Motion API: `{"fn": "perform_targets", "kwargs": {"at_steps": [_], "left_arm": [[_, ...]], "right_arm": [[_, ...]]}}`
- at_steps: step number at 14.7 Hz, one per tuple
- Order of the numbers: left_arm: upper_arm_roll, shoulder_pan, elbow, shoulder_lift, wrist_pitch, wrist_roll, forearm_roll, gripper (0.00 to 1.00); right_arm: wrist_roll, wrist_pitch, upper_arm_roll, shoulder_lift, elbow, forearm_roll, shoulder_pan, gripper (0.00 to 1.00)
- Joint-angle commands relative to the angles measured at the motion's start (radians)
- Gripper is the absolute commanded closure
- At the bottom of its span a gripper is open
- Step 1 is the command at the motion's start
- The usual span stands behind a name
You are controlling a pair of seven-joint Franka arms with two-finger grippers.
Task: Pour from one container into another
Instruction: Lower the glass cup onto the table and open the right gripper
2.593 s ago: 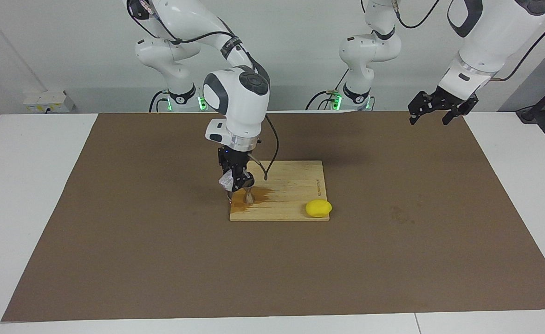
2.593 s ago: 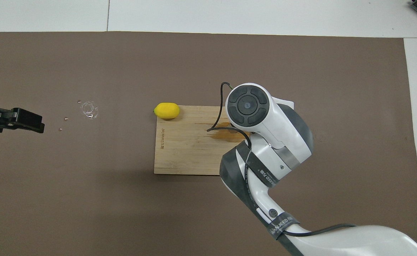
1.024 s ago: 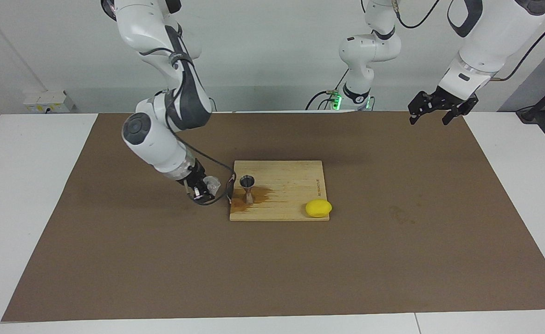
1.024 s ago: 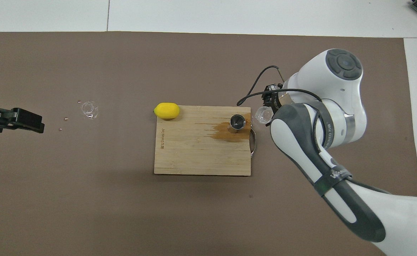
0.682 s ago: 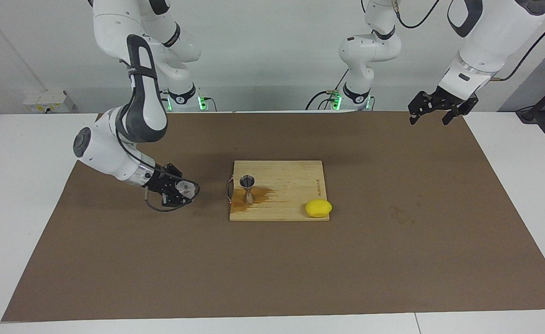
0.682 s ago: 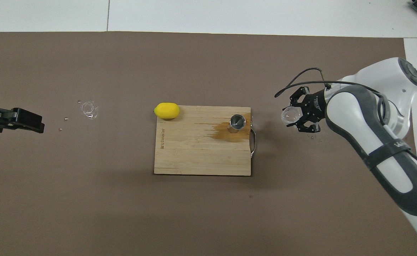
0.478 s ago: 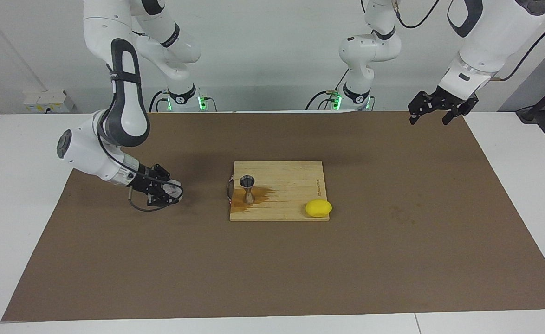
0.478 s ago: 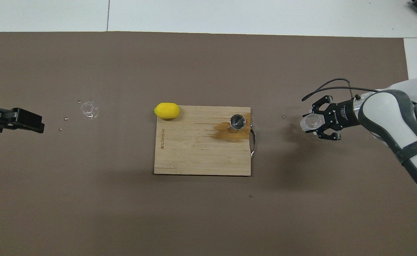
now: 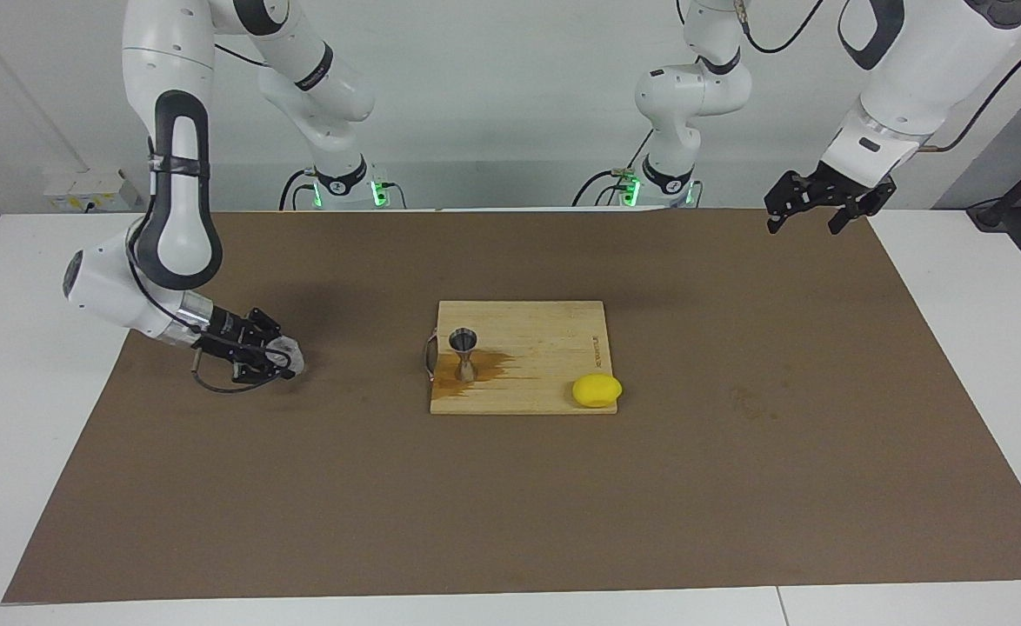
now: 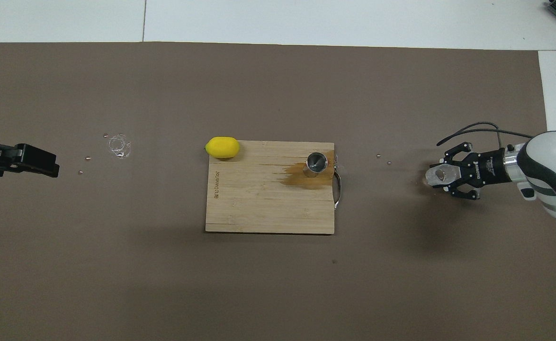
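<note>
Steel jigger [image 9: 463, 353] stands upright on the wooden cutting board [image 9: 554, 330], near the board's edge toward the right arm's end of the bench [image 9: 32, 417]. Around its foot a brownish wet stain [image 9: 484, 369] spreads on the wood. At the board's edge beside the jigger there is a thin metal handle [image 10: 337, 189]. A yellow lemon [image 9: 597, 390] lies at the corner of the board toward the left arm's end, farther from the robots than the jigger.

The right claw [image 9: 274, 357] is low over the brown mat [image 9: 510, 504], well apart from the board, toward the right arm's end of the bench. It is pinching the clear ribbed cup [image 9: 286, 356] between its fingertips, and the cup is about upright, with its mouth up. In the facing view I cannot tell if the cup touches the mat. Between the cup and the board, a few small drops [image 10: 383, 159] lie on the mat.

The left claw [image 9: 808, 211] waits in the air over the middle of the mat's side at the left arm's end, with its fingers spread and nothing between them. On the mat toward the left arm's end there is a small clear wet ring [image 10: 118, 144] with tiny drops near it.
</note>
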Motion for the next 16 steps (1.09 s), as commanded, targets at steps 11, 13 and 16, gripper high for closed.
{"fn": "perform_targets", "kwargs": {"at_steps": [11, 13, 16], "left_arm": [[-0.010, 0.015, -0.035, -0.030, 0.022, 0.009, 0.014, 0.00], [-0.010, 0.015, -0.035, -0.030, 0.022, 0.009, 0.014, 0.00], [-0.010, 0.013, -0.035, -0.030, 0.022, 0.009, 0.014, 0.00]], "right_arm": [[-0.036, -0.012, 0.003, -0.039, -0.005, -0.010, -0.068, 0.00], [-0.031, -0.021, 0.003, -0.067, -0.005, -0.039, -0.070, 0.00], [-0.036, -0.039, 0.009, -0.122, -0.008, -0.135, -0.053, 0.00]]}}
